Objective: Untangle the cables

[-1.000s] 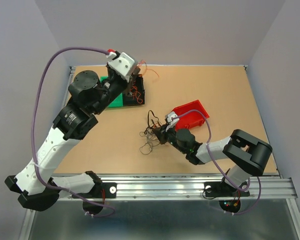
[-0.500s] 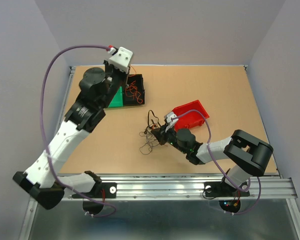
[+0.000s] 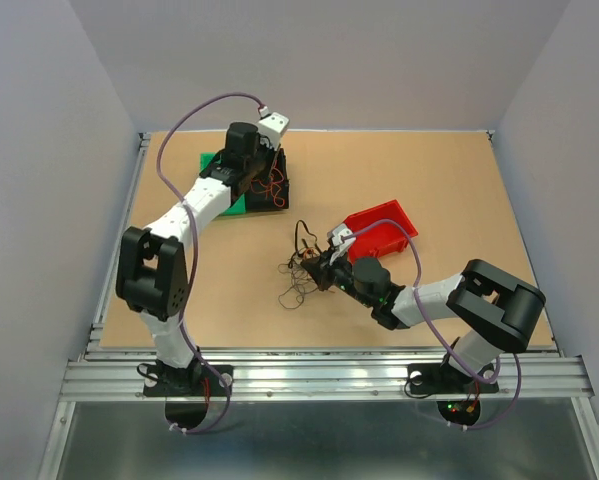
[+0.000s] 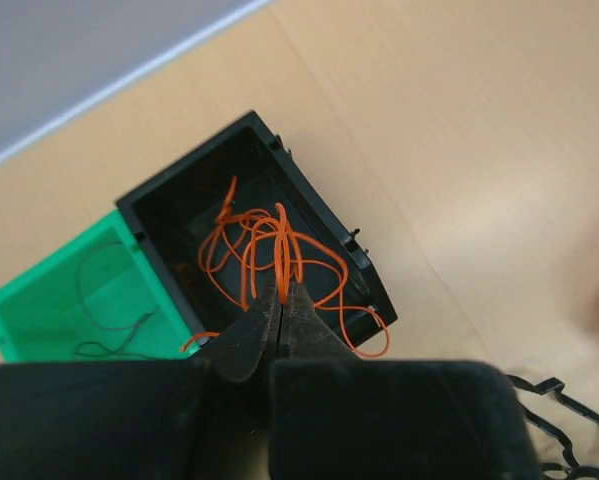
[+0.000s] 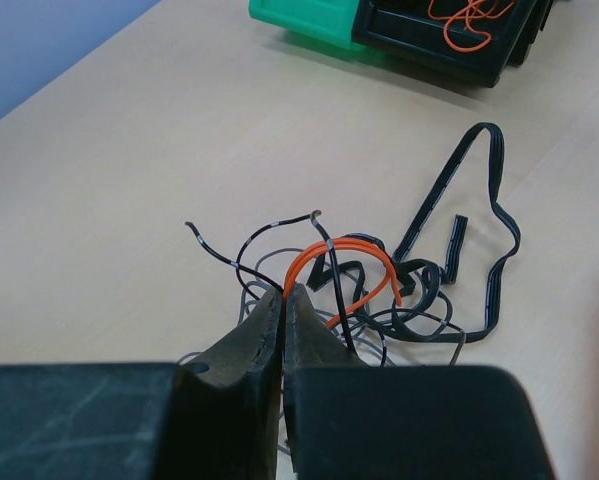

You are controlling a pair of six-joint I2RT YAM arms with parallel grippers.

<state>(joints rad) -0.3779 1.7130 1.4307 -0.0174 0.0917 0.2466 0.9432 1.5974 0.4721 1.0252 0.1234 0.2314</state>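
Holding an orange wire (image 4: pixel 280 240) clamped in my left gripper (image 4: pixel 282 300) above the black bin (image 4: pixel 185 158) at eleven o'clock; right gripper (image 5: pixel 283 295) closed against tangled cables (image 5: pixel 379 290) mid-table. Recommend lowering before release, avoiding snags.

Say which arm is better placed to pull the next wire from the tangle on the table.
Right. The right tool is shut at the edge of the tangle. The left tool hangs over the black bin, shut on an orange wire, so likely busy.
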